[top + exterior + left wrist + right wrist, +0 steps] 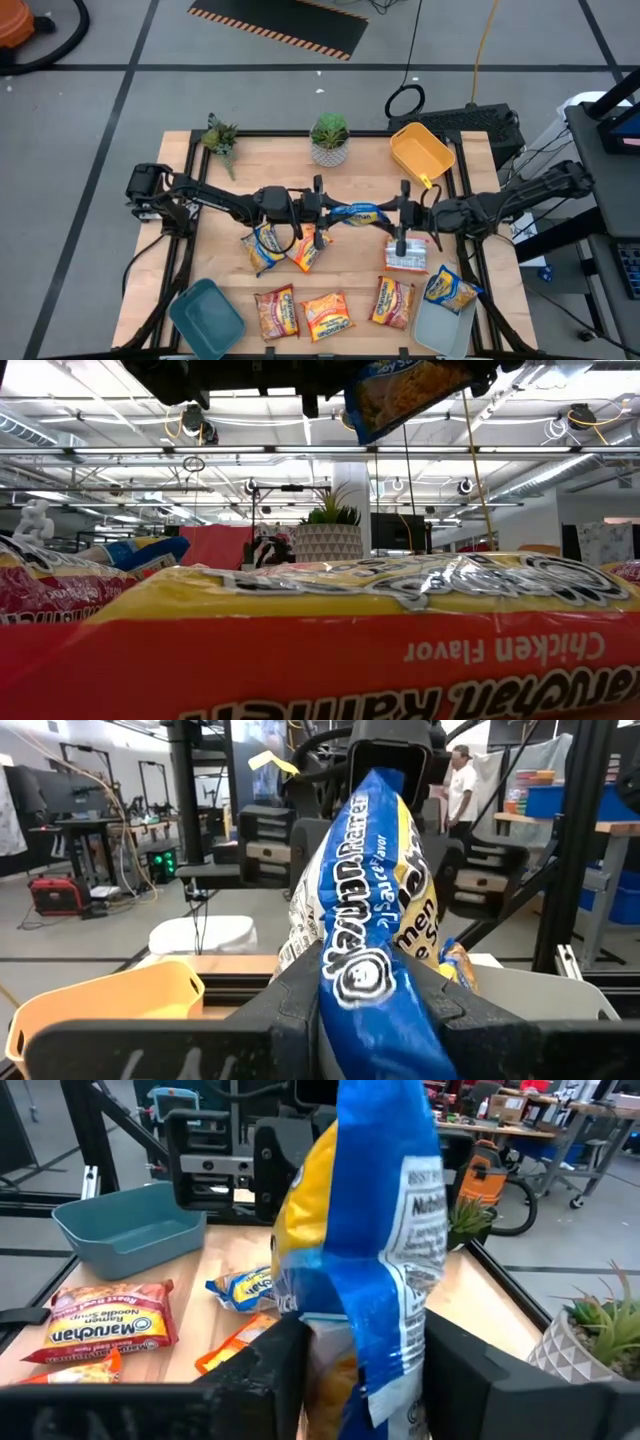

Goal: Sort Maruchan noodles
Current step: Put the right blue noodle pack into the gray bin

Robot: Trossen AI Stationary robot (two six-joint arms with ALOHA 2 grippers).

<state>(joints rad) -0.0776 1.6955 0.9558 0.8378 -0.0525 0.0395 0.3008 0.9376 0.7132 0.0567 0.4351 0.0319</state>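
Note:
A blue-and-yellow Maruchan packet (360, 212) hangs in the air over the middle of the table, between my two grippers. My left gripper (338, 212) is shut on its left end and my right gripper (388, 213) is shut on its right end. In the low view the packet (405, 390) shows at the top, well above the table. Other packets lie flat on the wood: a blue-and-yellow one (262, 248), an orange one (305, 250), a red one (277, 312) and several more along the near edge. Another blue-and-yellow packet (450, 290) lies on the pale bin (440, 332). My left gripper pinches the packet's end (370, 1010) between its two fingers. It comes in level from the table's left. The packet stands on edge and runs away from the fingers, lifted clear of the table. My right gripper has the packet's other end (335, 1365) between its two fingers, which lie against both faces. It comes in about level from the table's right. The packet stands on edge there too, clear of the table.
A teal bin (205, 315) stands at the near left corner and a yellow bin (420, 152) at the far right. Two potted plants (330, 138) (220, 138) stand along the far edge. A white-and-red packet (407, 255) lies under the right arm.

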